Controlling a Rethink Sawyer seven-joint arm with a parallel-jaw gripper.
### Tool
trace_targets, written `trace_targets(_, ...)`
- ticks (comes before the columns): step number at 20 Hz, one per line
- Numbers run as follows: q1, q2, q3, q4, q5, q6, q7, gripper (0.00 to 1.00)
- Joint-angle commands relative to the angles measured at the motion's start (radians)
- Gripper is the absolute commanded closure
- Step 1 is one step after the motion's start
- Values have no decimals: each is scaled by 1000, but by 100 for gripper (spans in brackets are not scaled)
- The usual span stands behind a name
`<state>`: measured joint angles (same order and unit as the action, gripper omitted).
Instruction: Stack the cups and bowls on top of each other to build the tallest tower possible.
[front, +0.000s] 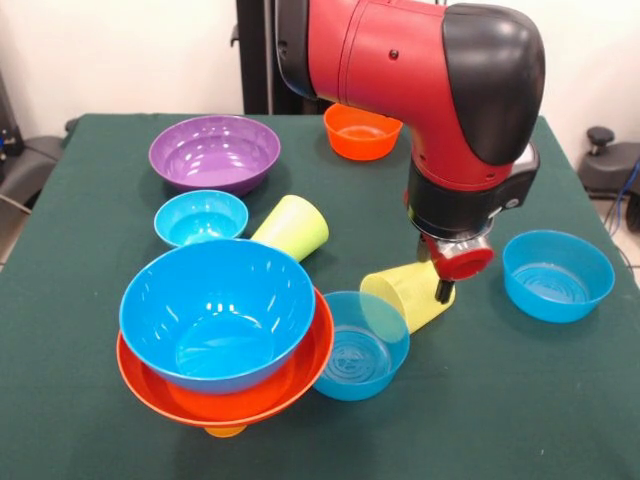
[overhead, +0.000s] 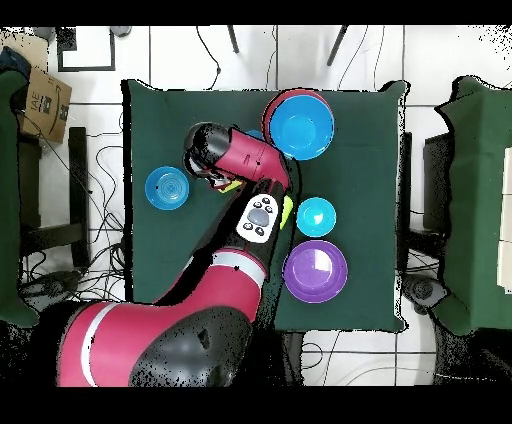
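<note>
The tower stands at the front left: a large blue bowl (front: 215, 310) nested in a large orange bowl (front: 235, 402) over an orange cup (front: 225, 431); it also shows in the overhead view (overhead: 301, 127). The pale yellow cup (front: 405, 295) lies on its side, its left end against a medium blue bowl (front: 355, 348). My gripper (front: 441, 290) is down at the yellow cup's right end, touching it; its grip is hidden. The lime green cup (front: 292, 228) lies on its side. In the overhead view the gripper (overhead: 222, 183) is under the arm's wrist.
A large purple bowl (front: 214, 152) sits at the back left, a small blue bowl (front: 201, 217) in front of it. A small orange bowl (front: 360, 131) is at the back, partly behind the arm. A second medium blue bowl (front: 557, 275) sits at the right.
</note>
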<state>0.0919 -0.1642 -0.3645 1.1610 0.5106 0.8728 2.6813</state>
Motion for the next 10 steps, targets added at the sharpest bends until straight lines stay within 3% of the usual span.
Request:
trace_targets(1, -18, -30, 100, -1, -94, -13, -79, 0)
trace_targets(7, -75, -90, 258, 93, -69, -66, -263, 0)
trace_targets(10, -76, -109, 274, 112, -85, -76, -252, 0)
